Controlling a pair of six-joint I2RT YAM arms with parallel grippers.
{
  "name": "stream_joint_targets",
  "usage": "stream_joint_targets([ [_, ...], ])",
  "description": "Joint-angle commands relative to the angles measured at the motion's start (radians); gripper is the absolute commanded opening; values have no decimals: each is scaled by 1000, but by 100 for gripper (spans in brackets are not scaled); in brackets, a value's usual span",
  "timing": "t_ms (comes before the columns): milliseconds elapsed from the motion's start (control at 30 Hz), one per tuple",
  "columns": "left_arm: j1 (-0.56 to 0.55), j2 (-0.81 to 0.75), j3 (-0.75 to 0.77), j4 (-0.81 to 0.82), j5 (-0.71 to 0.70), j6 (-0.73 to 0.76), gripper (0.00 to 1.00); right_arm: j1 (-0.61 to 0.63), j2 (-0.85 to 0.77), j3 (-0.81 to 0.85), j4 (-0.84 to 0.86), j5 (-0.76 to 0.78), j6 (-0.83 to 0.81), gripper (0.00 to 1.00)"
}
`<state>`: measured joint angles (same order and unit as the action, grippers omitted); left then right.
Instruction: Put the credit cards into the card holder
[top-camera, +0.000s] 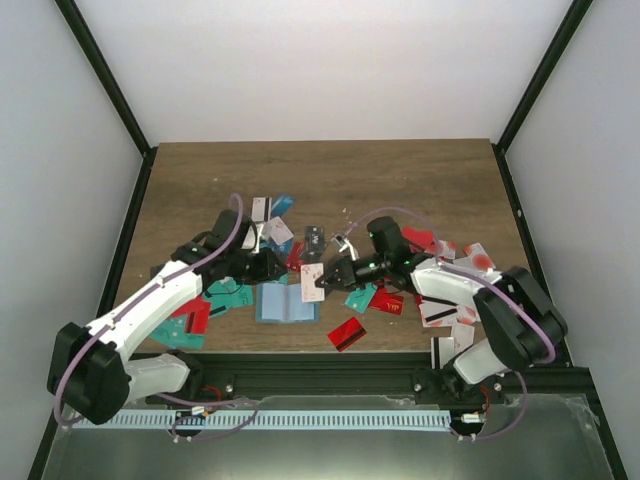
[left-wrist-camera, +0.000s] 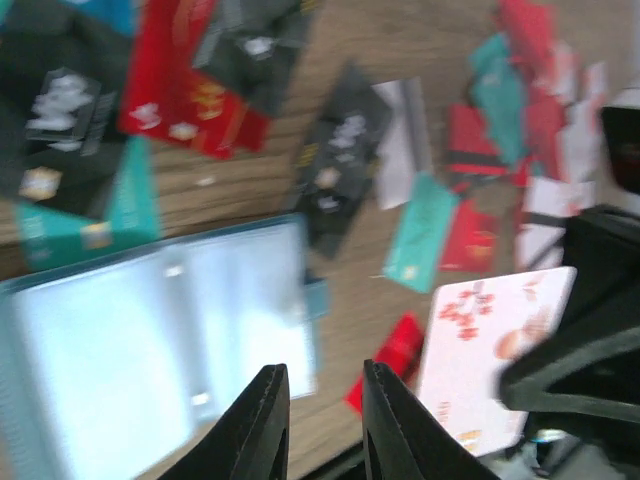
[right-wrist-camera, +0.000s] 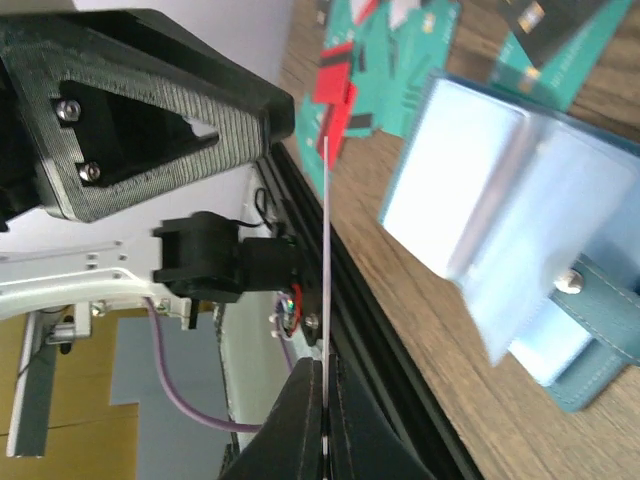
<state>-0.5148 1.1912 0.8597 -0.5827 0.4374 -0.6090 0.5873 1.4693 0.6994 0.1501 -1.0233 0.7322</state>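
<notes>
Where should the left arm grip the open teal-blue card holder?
The teal-blue folding card holder lies open; likely pinch its left cover's outer edge from the left, since the right gripper, shut on a white flowered card, crowds its right half.

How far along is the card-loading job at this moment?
Done: the card holder lies open, no card visible inside. In hand: the right end effector pinches a white flowered card near it. Remaining: many credit cards lie scattered around.
</notes>
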Motion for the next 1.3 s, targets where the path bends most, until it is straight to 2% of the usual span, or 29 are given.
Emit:
stream_joint_targets([
  [0, 20, 55, -29, -131, -132, 46, 21, 43, 74, 68, -103, 68, -76, 1],
  [200, 31, 145, -71, -135, -196, 52, 14, 113, 220, 165, -162, 104, -102, 1],
  [400, 47, 196, -102, -128, -220, 58, 13, 132, 325, 213, -189, 116, -100, 1],
  [1267, 49, 232, -152, -106, -204, 45, 11, 143, 506, 297, -161, 23, -116, 1],
])
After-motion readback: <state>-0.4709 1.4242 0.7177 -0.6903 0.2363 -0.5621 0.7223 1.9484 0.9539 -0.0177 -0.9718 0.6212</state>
